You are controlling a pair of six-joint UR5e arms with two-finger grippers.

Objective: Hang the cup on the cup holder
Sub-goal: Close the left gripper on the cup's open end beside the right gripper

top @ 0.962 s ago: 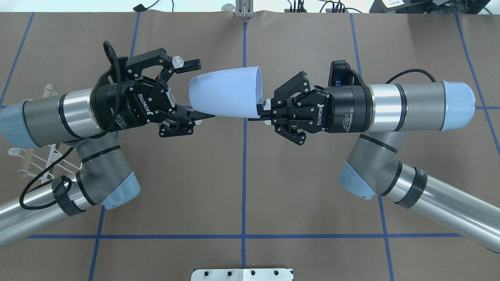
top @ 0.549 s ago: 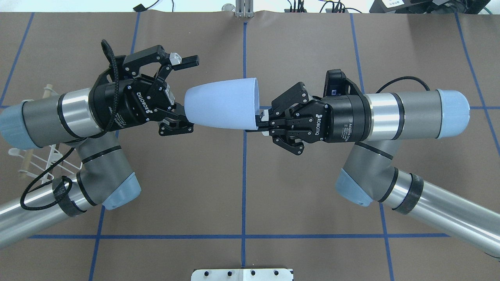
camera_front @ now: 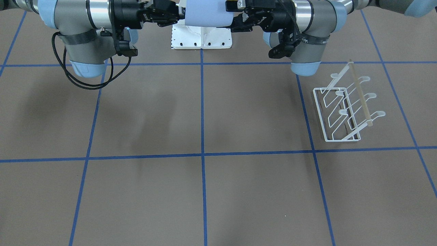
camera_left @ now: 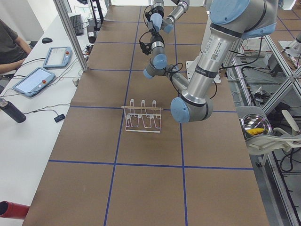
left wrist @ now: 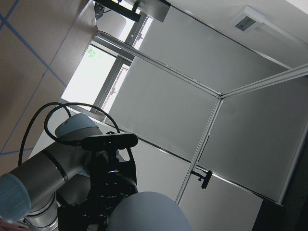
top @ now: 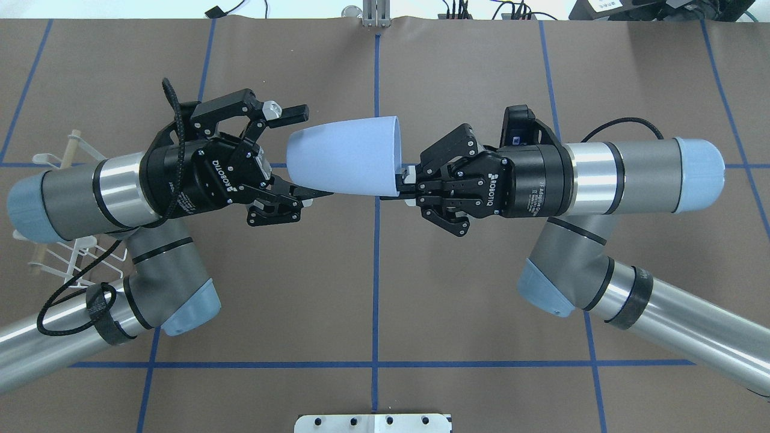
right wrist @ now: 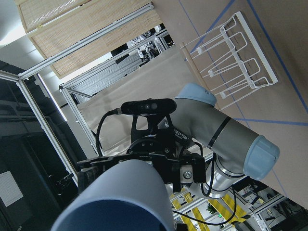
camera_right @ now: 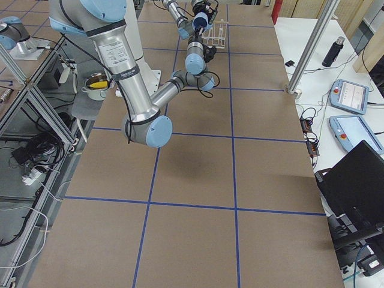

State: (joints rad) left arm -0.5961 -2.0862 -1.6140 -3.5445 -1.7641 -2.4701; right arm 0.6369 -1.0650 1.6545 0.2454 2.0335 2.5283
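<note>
My right gripper (top: 402,178) pinched the one cup (top: 343,157) by its rim; my left gripper (top: 313,152) gaped wide around its base; one rack (camera_front: 342,111) at eight o'clock.

- The blue cup (right wrist: 120,202) is big and close, at the bottom.
- A gray arm (right wrist: 224,134) is behind it.
- The white rack (right wrist: 233,55) sits on the brown table (right wrist: 293,101).

Smooth matt blue plastic cup (top: 343,157), white metal-wire cup holder (camera_front: 342,111) with bare wooden rod (camera_front: 360,93), brown paper-covered bench (camera_front: 239,112)
</note>
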